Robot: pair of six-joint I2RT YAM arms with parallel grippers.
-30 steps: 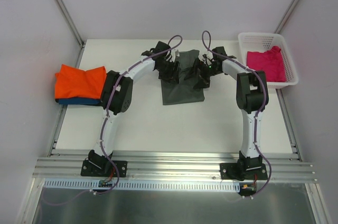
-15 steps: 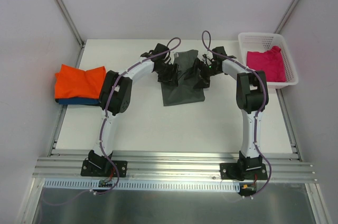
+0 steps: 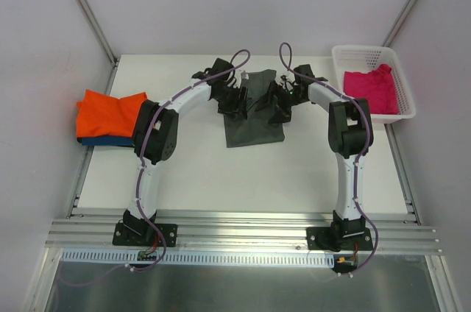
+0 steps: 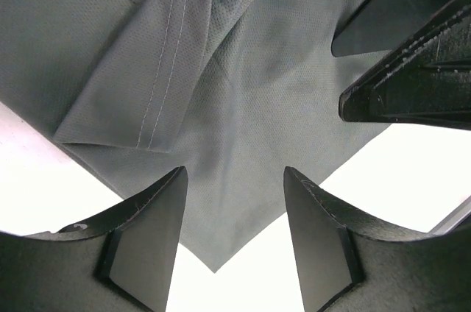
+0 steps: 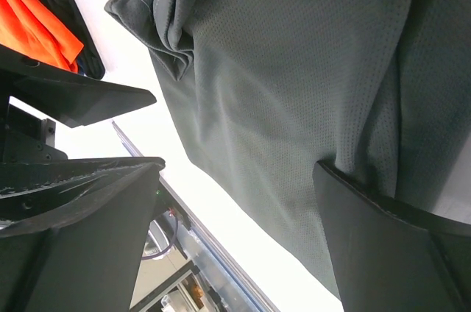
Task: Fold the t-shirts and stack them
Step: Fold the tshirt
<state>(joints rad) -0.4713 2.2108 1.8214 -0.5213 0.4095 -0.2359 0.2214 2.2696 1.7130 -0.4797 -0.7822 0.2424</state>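
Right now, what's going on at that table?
Both arms are reaching over the dark grey t-shirt, which lies partly folded and rumpled near the far middle of the table. The left gripper and the right gripper hover over the cloth with jaws apart; neither visibly grips it. At the left edge a folded orange t-shirt sits on a blue t-shirt. A magenta pink t-shirt lies unfolded in the white basket on the right.

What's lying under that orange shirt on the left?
A blue t-shirt: only its near edge peeks out below the orange t-shirt. The rest of it, and anything beneath, is covered.
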